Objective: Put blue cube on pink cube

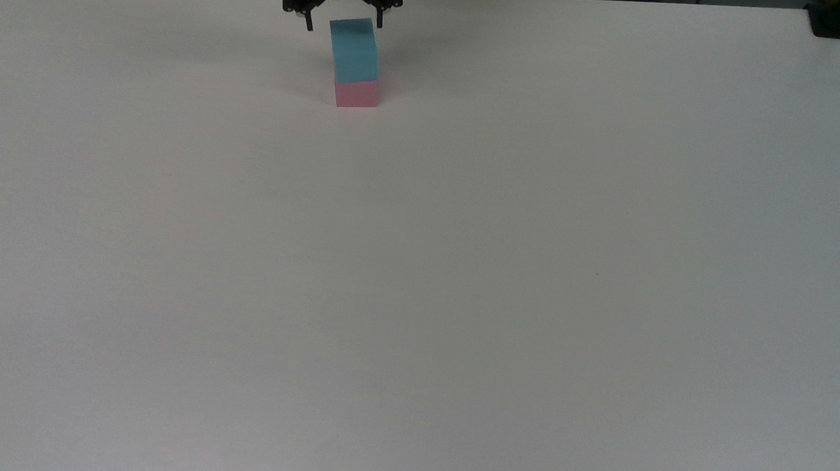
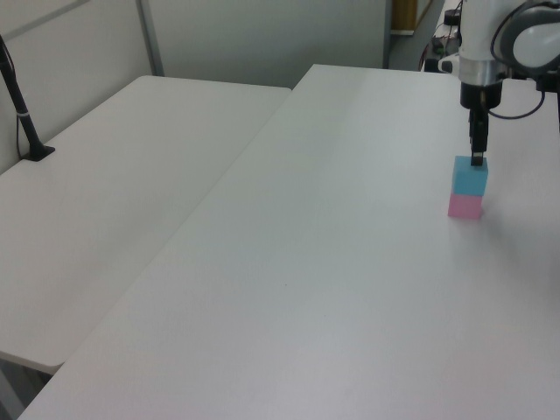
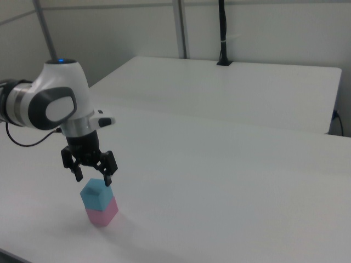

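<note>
Right view – one blue cube [image 3: 96, 194], one pink cube [image 3: 102, 212]

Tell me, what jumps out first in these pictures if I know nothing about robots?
A little two-colour tower: the blue cube sits squarely on the pink cube, near the far edge of the white table in the top view. Just above it hangs the robot's black hand, fingers spread and holding nothing. Otherwise, only a black post stands on the neighbouring table in the right view.
</note>
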`<state>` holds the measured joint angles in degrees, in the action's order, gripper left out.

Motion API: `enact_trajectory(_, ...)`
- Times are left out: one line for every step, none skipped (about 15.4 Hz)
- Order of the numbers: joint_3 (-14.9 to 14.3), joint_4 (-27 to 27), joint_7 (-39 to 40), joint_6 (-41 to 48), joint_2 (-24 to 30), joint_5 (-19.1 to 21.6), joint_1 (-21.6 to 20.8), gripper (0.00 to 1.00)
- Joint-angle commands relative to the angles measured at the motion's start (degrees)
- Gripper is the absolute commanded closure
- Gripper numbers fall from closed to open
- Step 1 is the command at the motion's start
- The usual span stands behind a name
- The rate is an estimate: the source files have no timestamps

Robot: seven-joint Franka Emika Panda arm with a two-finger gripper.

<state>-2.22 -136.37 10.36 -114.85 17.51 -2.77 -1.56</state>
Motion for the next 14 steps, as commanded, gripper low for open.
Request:
enact_trajectory(-0.33,9.69,-0.25,10.85,0.77,0.75,-0.55,0.00)
enact_trajectory(-0.33,12.33,-0.25,13.05,0.68,0.75,-0.64,0.00)
enact_trajectory(-0.33,14.88,-0.34,14.90,0.51,0.84,-0.72,0.00)
enact_trajectory(-0.33,17.51,-0.34,16.48,0.16,0.84,-0.81,0.00)
enact_trajectory(-0.33,19.80,-0.34,17.80,-0.10,0.84,-0.64,0.00)
enact_trajectory(-0.33,22.17,-0.34,19.12,-0.37,0.84,-0.38,0.00)
enact_trajectory(-0.42,24.37,-0.34,20.44,-1.07,0.84,-0.29,0.00)
enact_trajectory(-0.42,26.75,-0.34,21.76,-2.03,0.84,-0.20,0.00)
enact_trajectory(-0.42,28.94,-0.34,22.99,-3.09,0.84,-0.20,0.00)
enact_trajectory(-0.42,31.05,-0.43,23.87,-4.14,0.84,-0.20,0.00)
enact_trajectory(-0.42,33.16,-0.43,24.40,-5.11,0.84,-0.20,0.00)
enact_trajectory(-0.42,35.71,-1.04,24.67,-6.16,0.75,-0.20,0.00)
enact_trajectory(-0.50,37.21,-2.09,24.67,-7.13,0.66,-0.20,0.00)
enact_trajectory(-0.68,38.79,-3.49,24.67,-8.53,0.66,-0.20,0.00)
